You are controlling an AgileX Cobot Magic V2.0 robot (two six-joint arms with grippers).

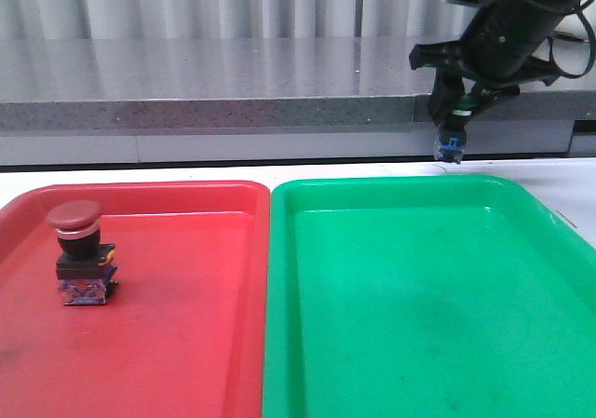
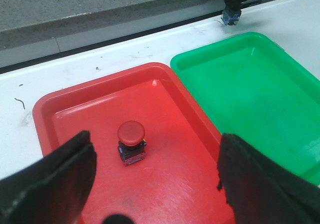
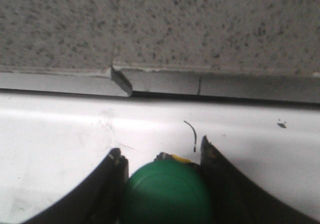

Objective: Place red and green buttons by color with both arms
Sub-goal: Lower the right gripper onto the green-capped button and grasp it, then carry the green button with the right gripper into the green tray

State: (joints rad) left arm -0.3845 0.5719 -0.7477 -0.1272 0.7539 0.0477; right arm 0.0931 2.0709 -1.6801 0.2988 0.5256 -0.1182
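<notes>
The red button (image 1: 77, 250) (image 2: 131, 141) stands upright in the left part of the red tray (image 1: 186, 343) (image 2: 165, 184). My left gripper (image 2: 155, 176) hangs open above that tray, apart from the button, its dark fingers (image 2: 55, 179) wide on either side. It does not show in the front view. My right gripper (image 1: 454, 111) (image 3: 162, 184) is shut on the green button (image 1: 453, 129) (image 3: 167, 194), held in the air over the white table just behind the green tray's (image 1: 419, 297) (image 2: 250, 84) far edge. The green cap fills the gap between the fingers (image 3: 225, 189).
The two trays lie side by side on a white table (image 1: 577, 181), red on the left, green on the right. A grey stone ledge (image 1: 205, 83) runs along the back. The right arm (image 1: 512, 27) reaches in from the upper right.
</notes>
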